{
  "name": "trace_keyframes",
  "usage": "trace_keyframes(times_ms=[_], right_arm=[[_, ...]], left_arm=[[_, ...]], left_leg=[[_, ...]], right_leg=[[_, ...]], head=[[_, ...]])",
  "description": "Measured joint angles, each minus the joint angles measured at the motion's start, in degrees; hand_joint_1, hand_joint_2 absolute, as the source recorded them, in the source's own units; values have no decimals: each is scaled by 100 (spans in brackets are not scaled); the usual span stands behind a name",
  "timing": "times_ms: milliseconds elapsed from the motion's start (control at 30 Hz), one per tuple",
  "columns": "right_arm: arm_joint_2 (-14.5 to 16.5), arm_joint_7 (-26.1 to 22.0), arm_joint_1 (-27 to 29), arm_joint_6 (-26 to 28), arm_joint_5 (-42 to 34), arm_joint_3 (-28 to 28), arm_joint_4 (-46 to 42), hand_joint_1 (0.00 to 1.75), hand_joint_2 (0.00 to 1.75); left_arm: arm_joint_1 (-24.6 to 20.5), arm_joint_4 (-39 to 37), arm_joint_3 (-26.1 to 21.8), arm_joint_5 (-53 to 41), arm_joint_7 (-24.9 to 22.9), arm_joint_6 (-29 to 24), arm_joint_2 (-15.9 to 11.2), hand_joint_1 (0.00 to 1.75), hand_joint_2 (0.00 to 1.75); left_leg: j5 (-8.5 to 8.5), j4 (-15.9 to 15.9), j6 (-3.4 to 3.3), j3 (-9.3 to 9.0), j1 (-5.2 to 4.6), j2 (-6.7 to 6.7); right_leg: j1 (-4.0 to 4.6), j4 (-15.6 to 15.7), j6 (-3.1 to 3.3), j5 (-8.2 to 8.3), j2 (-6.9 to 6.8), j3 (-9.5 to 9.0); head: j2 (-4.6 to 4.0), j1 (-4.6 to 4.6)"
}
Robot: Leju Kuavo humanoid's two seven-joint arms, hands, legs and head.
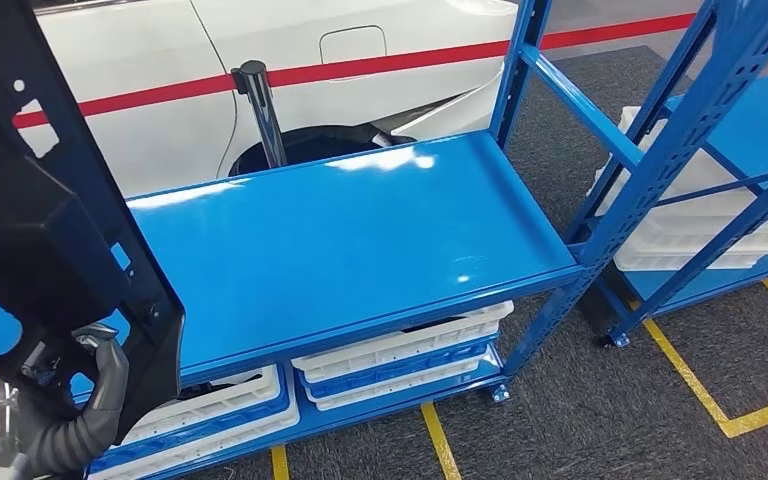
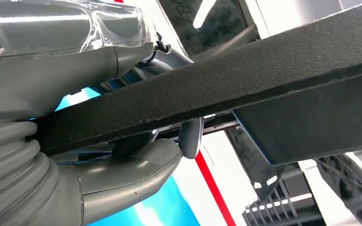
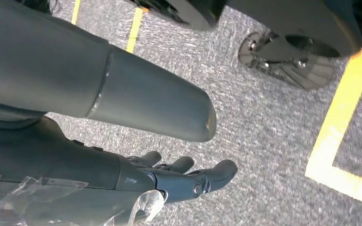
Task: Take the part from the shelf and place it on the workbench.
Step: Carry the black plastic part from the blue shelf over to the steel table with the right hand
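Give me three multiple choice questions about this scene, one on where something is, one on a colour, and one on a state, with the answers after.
1. Where do the white trays sit?
A. on the top shelf
B. under the top shelf
C. on the floor

2. What colour is the top shelf?
A. blue
B. red
C. grey

3. What is the left hand doing?
A. hanging free
B. gripping the black part
C. pressing the shelf

Answers: 1 B, they lie stacked on the lower level. 2 A, its surface is glossy blue. 3 B, its thumb and fingers clasp the part's edge.
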State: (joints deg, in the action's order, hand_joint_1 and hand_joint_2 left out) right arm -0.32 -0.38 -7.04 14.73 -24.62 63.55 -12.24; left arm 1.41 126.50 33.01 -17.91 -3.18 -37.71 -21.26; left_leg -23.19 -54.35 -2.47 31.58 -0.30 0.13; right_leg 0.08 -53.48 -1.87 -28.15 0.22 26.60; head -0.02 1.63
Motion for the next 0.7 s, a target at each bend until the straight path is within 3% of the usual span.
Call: trace_keyframes(times_ms=[67,100,133,200,233,267,300,333,400,467,567,600,633,700], right_arm=[[6,5,-9,6,-13,-1,1,0,0],[9,7,-13,8,-20,-2,2,0,0],[13,10,-13,12,-33,-2,3,0,0],[19,11,-7,26,-70,-4,4,0,0],[22,12,-1,37,-99,-5,4,0,0],[26,10,5,48,-132,-6,4,0,0],[33,3,11,57,-174,-8,4,0,0],[38,-10,15,62,-217,-11,4,0,0],[46,-46,17,65,-304,-19,5,0,0],[45,-76,17,65,-374,-29,6,0,0],[39,-105,19,66,-440,-57,9,0,0],[35,-108,19,66,-449,-68,10,0,0],[31,-113,20,67,-457,-78,11,0,0],[27,-131,26,74,-481,-103,11,0,0]], left_arm=[[-22,-2,21,19,8,8,2,175,175],[-28,-3,30,33,14,9,3,175,175],[-36,-5,36,60,24,9,3,175,175],[-51,-16,40,156,61,26,4,175,175],[-60,-28,39,219,80,40,4,175,175],[-75,-44,37,282,102,55,4,175,175],[-97,-62,33,344,126,67,4,175,175],[-128,-79,29,403,157,76,4,175,175],[-221,-114,23,507,231,102,7,175,175],[-322,-152,16,567,299,139,20,175,175],[-421,-199,11,614,354,195,52,175,175],[-447,-212,12,620,365,203,65,175,175],[-470,-224,13,621,374,209,78,175,175],[-503,-249,13,621,392,223,103,175,175]], left_leg=[[8,-25,61,27,11,0],[-85,-117,94,70,20,-2],[-260,-321,126,151,31,-7],[-758,-1054,194,409,66,-9],[-943,-1434,223,524,81,-9],[-1025,-1669,247,567,91,-8],[-990,-1684,263,505,101,-7],[-858,-1460,273,329,114,-7],[-563,-572,275,-220,134,-9],[-434,17,217,-529,118,-24],[-370,83,83,-461,99,-31],[-331,84,30,-421,103,-25],[-285,92,-27,-377,111,-17],[-197,93,-101,-269,105,-7]], right_leg=[[-16,22,48,62,-3,48],[-29,36,84,100,-10,74],[-46,52,119,144,-21,109],[-52,52,159,222,-36,203],[-51,48,164,260,-39,257],[-51,42,162,298,-39,312],[-53,33,155,332,-38,365],[-57,19,143,361,-34,415],[-56,-22,100,407,-25,498],[-38,-51,38,460,-20,557],[-28,-65,-56,543,-8,625],[-36,-127,-84,479,-3,671],[-45,-303,-110,311,2,752],[-58,-1007,-155,-225,3,1010]], head=[[0,0],[0,-7],[0,-15],[0,-32],[0,-33],[0,-34],[0,-35],[0,-35],[0,-37],[0,-33],[0,-22],[0,-15],[0,-8],[0,7]])
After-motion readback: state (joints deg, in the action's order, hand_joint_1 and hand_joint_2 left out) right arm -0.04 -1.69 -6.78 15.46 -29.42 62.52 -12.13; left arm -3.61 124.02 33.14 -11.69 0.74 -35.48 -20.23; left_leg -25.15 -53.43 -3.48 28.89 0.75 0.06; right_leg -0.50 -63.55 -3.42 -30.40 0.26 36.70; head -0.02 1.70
